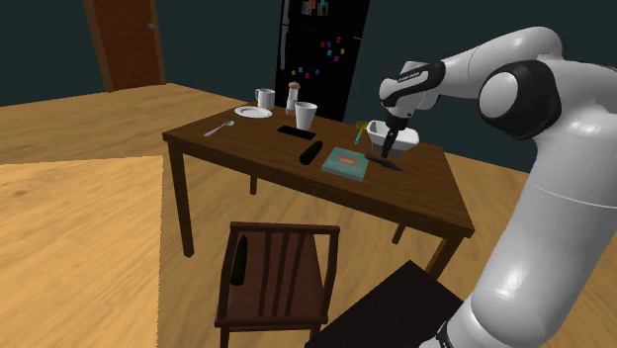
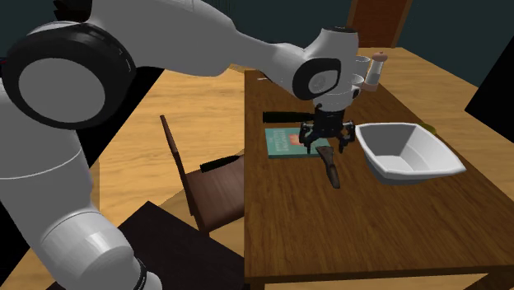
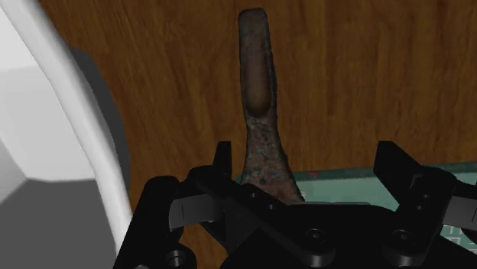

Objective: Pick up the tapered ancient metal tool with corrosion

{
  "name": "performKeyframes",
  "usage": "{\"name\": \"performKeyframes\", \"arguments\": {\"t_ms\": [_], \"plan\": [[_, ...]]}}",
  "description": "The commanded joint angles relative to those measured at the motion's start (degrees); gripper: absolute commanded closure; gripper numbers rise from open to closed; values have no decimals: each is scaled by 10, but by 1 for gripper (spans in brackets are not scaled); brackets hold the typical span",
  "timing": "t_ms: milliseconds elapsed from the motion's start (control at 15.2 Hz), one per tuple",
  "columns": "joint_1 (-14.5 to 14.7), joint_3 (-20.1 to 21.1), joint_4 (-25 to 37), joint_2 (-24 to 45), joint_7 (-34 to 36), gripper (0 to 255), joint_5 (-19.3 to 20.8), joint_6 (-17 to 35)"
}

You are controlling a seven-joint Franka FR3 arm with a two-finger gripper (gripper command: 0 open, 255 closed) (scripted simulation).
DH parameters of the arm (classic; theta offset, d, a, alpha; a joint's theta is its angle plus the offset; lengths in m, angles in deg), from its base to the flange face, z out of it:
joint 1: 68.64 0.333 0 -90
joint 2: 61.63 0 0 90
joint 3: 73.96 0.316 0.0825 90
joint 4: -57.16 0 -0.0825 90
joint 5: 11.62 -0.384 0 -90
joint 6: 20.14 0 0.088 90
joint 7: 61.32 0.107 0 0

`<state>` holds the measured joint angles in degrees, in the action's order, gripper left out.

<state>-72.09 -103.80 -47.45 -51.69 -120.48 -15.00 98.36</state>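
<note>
Dark wooden table (image 2: 371, 231) holds a white bowl (image 2: 409, 148), right of centre, beside the corroded tool (image 3: 256, 69); gripper (image 3: 306, 157) jaws spread astride its wide end.

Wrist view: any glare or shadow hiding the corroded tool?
Wrist view: no glare, tool evenly lit; the white bowl has grey shading on its own sides, short of the tool. Shoulder view: dim, tool hard to tell from the dark table.

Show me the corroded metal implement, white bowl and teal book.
corroded metal implement (image 3: 256, 84): wrist view, narrow end.
white bowl (image 2: 428, 152): second exterior view, inner wall.
teal book (image 1: 344, 162): shoulder view, cover.
</note>
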Motion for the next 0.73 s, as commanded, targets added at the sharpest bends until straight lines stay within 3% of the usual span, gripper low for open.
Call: {"name": "performKeyframes", "arguments": {"t_ms": [0, 660], "plan": [[-17, 1, 53, 54, -36, 0, -28, -5], [-22, 7, 19, 75, -44, 0, -40, 47]]}}
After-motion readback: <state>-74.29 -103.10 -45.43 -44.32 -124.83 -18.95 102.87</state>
